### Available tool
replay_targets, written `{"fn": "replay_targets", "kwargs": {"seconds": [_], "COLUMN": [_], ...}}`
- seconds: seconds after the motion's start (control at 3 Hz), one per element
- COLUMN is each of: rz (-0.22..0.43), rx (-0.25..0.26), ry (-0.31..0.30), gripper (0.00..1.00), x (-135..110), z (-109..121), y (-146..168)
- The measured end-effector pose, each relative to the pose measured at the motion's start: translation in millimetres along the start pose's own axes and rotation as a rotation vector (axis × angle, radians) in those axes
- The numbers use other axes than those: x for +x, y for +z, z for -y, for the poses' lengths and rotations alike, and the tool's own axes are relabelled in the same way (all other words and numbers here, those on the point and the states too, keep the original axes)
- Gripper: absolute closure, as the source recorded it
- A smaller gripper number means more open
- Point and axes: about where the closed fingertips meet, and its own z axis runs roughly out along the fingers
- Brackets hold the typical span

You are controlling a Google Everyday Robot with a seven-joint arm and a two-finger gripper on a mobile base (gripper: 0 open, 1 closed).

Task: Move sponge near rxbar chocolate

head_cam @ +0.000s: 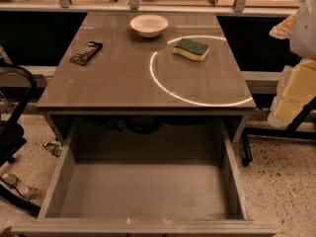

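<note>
The sponge (pixel 191 49), yellow with a dark green scrub top, lies flat on the right rear part of the brown table top (pixel 123 78). The rxbar chocolate (pixel 86 52), a flat dark wrapper with pale print, lies near the table's left edge, well apart from the sponge. A white rounded part (pixel 305 26) at the right edge of the camera view may be my arm. My open right gripper is in view, and nothing touches the sponge or the bar.
A white bowl (pixel 149 25) stands at the back middle of the table. A large drawer (pixel 143 191) is pulled open under the front edge. The pale yellow fingers of my right gripper are at the right. A black chair frame (pixel 15 132) is at the left.
</note>
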Motion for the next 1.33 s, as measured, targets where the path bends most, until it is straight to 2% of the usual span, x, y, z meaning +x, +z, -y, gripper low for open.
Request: {"fn": "replay_targets", "kwargs": {"seconds": [0.33, 0.67, 1.0, 1.33], "rz": [0.001, 0.041, 0.17, 0.388], "rx": [0.005, 0.055, 0.167, 0.29], "ry": [0.002, 0.028, 0.094, 0.202], "gripper": [0.0, 0.0, 0.0, 0.0], "x": [-0.1, 3.4, 10.3, 15.4], "z": [0.3, 22.1, 92.7, 194.3], "y": [-0.6, 7.0, 29.7, 57.5]}}
